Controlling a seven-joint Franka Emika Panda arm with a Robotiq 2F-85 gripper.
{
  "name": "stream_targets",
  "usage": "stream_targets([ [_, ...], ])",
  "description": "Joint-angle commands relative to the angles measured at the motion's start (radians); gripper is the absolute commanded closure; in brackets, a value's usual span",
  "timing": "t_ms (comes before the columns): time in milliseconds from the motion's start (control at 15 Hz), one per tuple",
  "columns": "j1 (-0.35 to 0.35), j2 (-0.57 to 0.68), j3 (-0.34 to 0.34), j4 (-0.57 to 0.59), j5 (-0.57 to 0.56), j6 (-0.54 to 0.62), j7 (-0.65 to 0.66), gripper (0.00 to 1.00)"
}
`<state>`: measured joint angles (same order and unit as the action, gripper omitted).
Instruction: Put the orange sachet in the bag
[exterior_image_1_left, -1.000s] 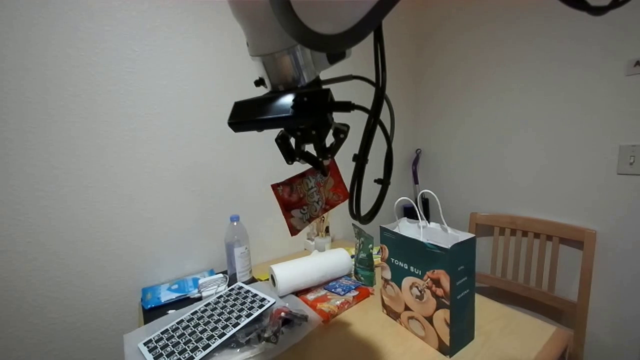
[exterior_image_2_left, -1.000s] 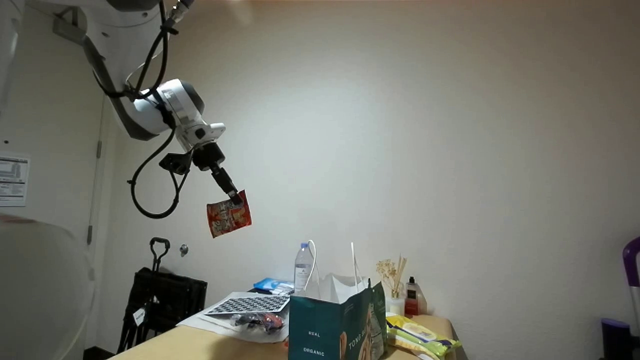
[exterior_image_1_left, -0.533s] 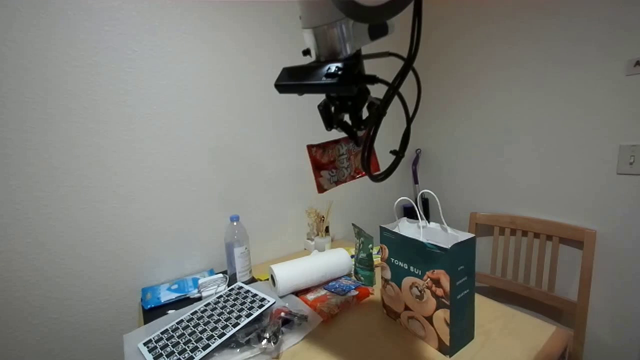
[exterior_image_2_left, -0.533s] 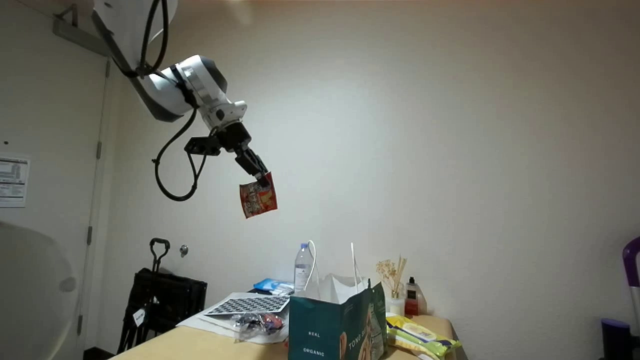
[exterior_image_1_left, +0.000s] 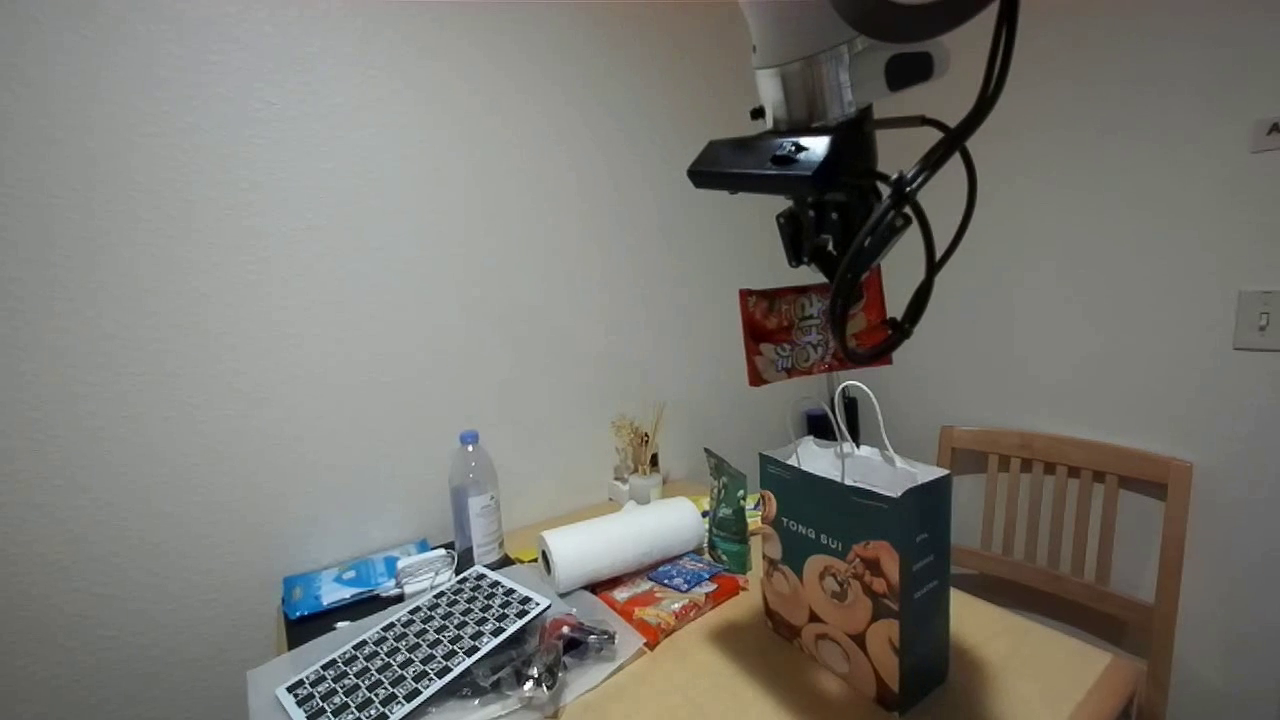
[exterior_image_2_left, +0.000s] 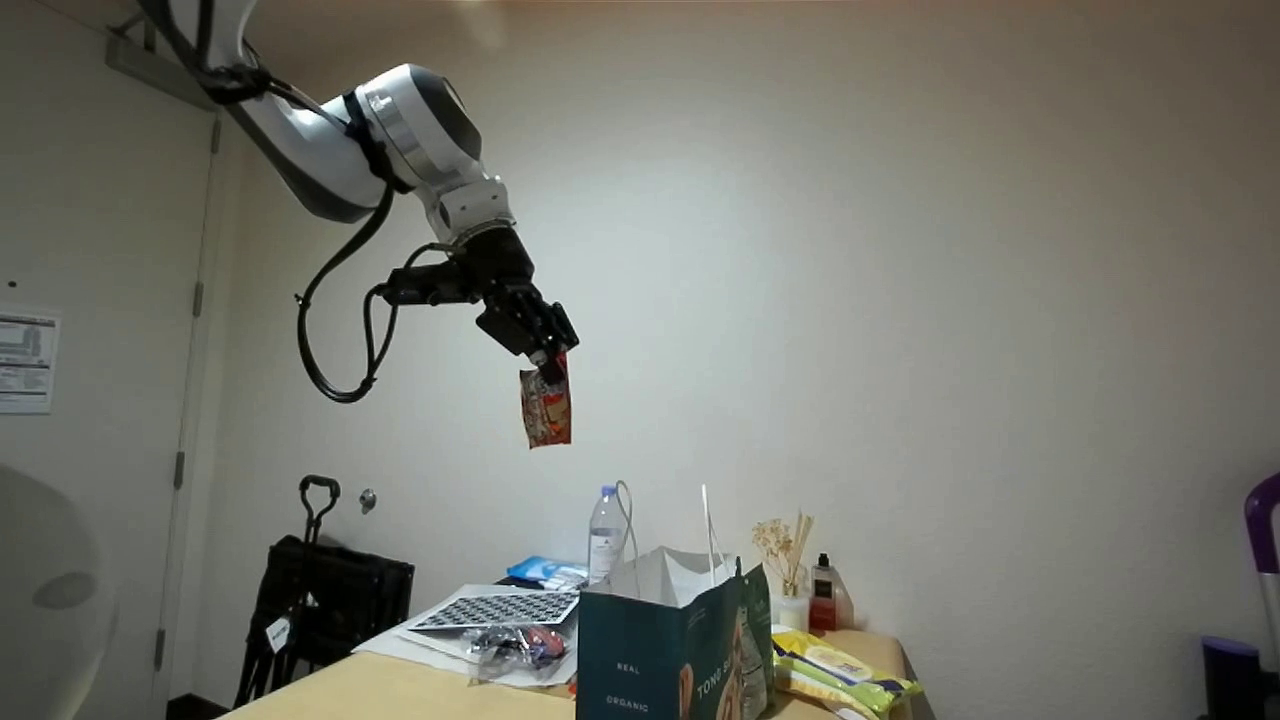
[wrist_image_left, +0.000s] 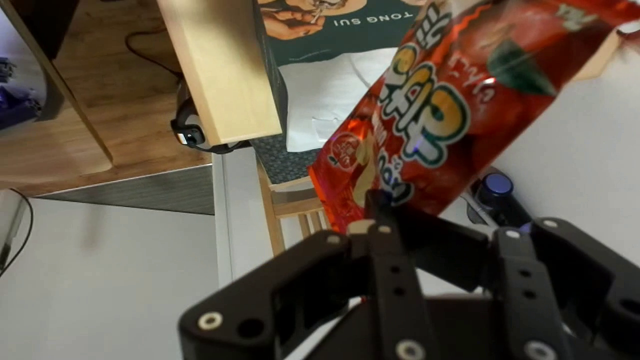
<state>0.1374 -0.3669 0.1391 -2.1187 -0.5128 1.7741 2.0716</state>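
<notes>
My gripper is shut on the orange sachet, holding it near one edge so it hangs down in the air. Cables partly cover the sachet in that exterior view. The teal bag stands upright on the table, its white handles up and its top open. There the sachet appears just above the bag's handles. In an exterior view the gripper and sachet are higher than the bag and left of it. In the wrist view the sachet partly covers the bag and its white opening.
Beside the bag are a green pouch, a paper towel roll, another red-orange packet and a small blue packet. A bottle and a checkered board lie farther off. A wooden chair stands behind.
The gripper has carried the sachet rightward in both exterior views, closer to the bag. The gripper has also turned somewhat. The bag has not moved.
</notes>
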Motion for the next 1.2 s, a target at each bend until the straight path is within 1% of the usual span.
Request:
stream_targets([
  [0,-0.038,-0.01,0.031,-0.011,0.012,0.005,-0.002,0.97],
  [133,-0.038,-0.013,0.033,-0.015,0.012,0.005,0.007,0.99],
  [200,-0.049,-0.001,0.037,-0.005,-0.005,0.011,0.027,0.99],
  [333,-0.097,0.02,0.042,0.008,-0.062,0.021,0.128,0.99],
  [467,-0.134,0.037,0.029,0.014,-0.098,0.022,0.204,0.99],
  [667,-0.175,0.067,0.01,0.021,-0.107,-0.003,0.305,0.99],
  [867,-0.186,0.108,-0.005,0.024,-0.096,-0.022,0.353,0.99],
  [1067,-0.178,0.144,-0.016,0.034,-0.088,-0.049,0.371,0.99],
  [1133,-0.176,0.154,-0.019,0.038,-0.085,-0.058,0.377,0.72],
])
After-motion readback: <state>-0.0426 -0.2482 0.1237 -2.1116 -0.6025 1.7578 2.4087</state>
